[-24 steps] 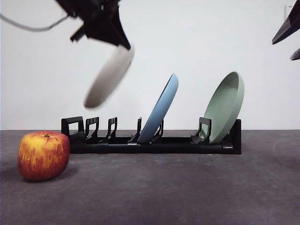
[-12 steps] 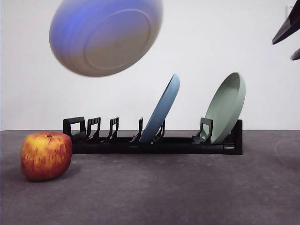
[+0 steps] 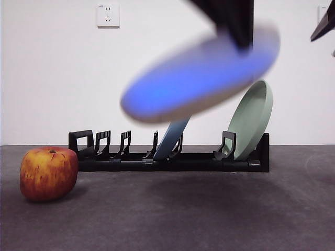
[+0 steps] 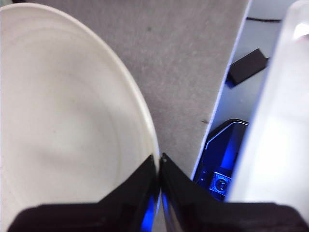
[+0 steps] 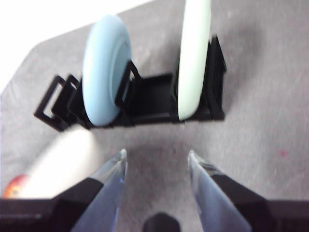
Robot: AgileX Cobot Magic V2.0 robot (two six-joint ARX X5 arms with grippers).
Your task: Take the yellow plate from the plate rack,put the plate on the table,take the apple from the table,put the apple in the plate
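My left gripper (image 3: 235, 29) comes down from above and is shut on the rim of the yellow plate (image 3: 199, 83), which hangs tilted and motion-blurred in the air in front of the plate rack (image 3: 172, 162). In the left wrist view the jaws (image 4: 158, 162) pinch the cream plate's (image 4: 63, 121) edge above the table (image 4: 193, 63). The apple (image 3: 48, 173) stands on the table at the far left, apart from the plate. My right gripper (image 5: 155, 162) is open and empty, high above the rack (image 5: 149, 96), and shows as a dark tip in the front view (image 3: 324, 23).
A light blue plate (image 3: 172, 138) and a sage green plate (image 3: 254, 117) lean in the rack; both show in the right wrist view (image 5: 106, 67) (image 5: 193, 58). The rack's left slots are bare. A wall socket (image 3: 108, 15) is behind.
The plate has swung from the upper left to the centre right and lower, tilting flatter, with the left gripper still holding it. Apple, rack and right arm have not moved.
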